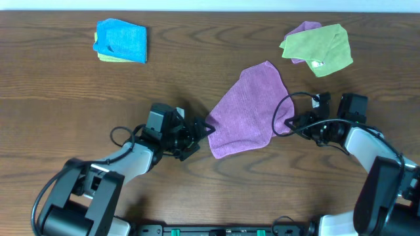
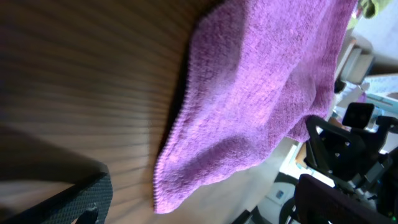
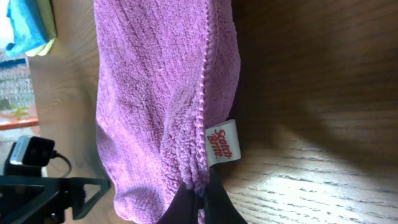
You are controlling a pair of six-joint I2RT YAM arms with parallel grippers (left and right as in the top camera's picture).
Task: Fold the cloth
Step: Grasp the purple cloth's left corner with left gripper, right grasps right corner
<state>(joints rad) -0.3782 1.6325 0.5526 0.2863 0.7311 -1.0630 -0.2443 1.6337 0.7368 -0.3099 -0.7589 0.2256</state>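
**Clerk:** Item one, right gripper (image 3: 198,198)?
**Keeper:** Clenched. The fingertips pinch the hem of the purple cloth (image 1: 246,108), just below a white brand tag (image 3: 221,142) sewn on that hem.

**Clerk:** Item two, left gripper (image 1: 200,134)?
**Keeper:** Released, gripping nothing. The jaws stand apart just short of the cloth's opposite edge; whether a tip touches it I cannot tell.

**Clerk:** The cloth itself?
**Keeper:** Flat on the table (image 1: 197,59), between the two grippers and running away from both. The outline is crooked. By the right gripper the hem crosses over more fabric, so a layer seems doubled there.

**Clerk:** Progress?
**Keeper:** My judgement is partial at best. One edge is gripped, but there is no neat rectangle yet. Squaring and folding remain.

**Clerk:** Beyond?
**Keeper:** Well past the left gripper, a blue cloth (image 1: 121,40). Past the right, a green cloth (image 1: 318,47).
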